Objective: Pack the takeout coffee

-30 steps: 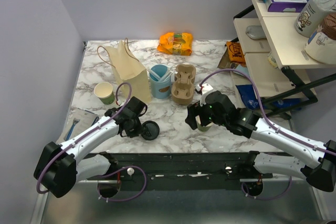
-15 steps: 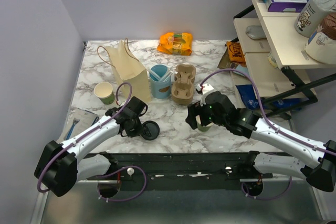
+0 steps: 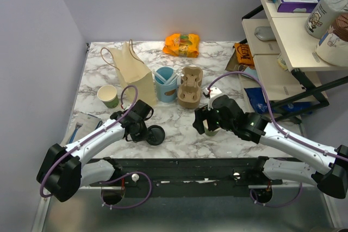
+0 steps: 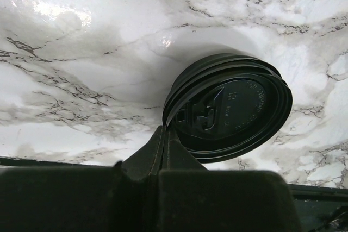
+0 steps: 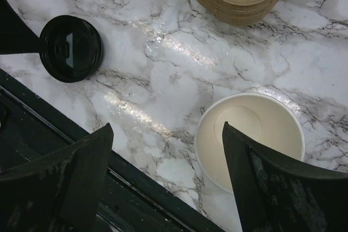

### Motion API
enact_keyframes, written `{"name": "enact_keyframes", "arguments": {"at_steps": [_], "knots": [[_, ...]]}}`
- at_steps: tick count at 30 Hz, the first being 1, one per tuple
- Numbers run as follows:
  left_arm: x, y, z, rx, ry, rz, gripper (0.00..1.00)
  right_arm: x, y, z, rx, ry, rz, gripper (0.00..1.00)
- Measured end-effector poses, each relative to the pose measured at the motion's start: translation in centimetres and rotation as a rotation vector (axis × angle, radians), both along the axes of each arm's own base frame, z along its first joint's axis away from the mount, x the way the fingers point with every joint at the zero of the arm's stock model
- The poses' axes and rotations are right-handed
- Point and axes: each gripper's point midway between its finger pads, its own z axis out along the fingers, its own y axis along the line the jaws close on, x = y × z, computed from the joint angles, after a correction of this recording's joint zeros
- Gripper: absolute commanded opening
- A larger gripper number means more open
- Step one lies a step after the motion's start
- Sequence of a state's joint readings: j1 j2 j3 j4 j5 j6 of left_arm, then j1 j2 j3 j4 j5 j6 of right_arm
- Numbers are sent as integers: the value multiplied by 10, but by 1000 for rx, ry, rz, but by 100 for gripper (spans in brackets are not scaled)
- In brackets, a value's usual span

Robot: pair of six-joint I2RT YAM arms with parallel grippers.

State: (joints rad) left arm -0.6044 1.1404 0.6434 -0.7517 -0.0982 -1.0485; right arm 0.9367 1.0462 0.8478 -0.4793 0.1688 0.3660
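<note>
- my left gripper (image 4: 166, 137) is closed, its fingers pinched together on the near rim of the black lid (image 4: 231, 107).
- in my left wrist view the lid's pinched edge sits a little off the marble table (image 4: 81, 52), the lid tilted.
- my right gripper (image 5: 167, 133) is spread wide and holds nothing.
- the paper cup (image 5: 250, 134) stands upright and uncovered between my right fingers, pale cream inside, close to the finger at its 3 o'clock. i cannot tell whether they touch.
- from above, the lid (image 3: 156, 135) lies at 9 o'clock of the cup, well apart from it, near the table's front edge.
- the tan paper bag (image 3: 133, 74) stands upright at 11 o'clock of the lid, apart from both grippers.
- a cardboard cup carrier (image 3: 190, 86) sits at 11 o'clock of the cup.
</note>
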Motion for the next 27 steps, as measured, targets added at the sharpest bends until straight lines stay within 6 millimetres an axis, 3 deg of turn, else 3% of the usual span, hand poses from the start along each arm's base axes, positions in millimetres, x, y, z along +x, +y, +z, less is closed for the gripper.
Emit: {"name": "enact_keyframes", "arguments": {"at_steps": [9,17,22,27], "knots": [[0,-6,4,-36,-7,-14,0,0,1,0,-2,-9,18,86],[3,-13,19,-97,-57,-19,0,-11,24,2,49,-39,169,84],[1,-16,19,-116,-45,-5,0,-34,63,12,93,-117,395,82],[-1,-18,18,-127,-24,12,0,-65,108,-11,61,-165,630,81]]}}
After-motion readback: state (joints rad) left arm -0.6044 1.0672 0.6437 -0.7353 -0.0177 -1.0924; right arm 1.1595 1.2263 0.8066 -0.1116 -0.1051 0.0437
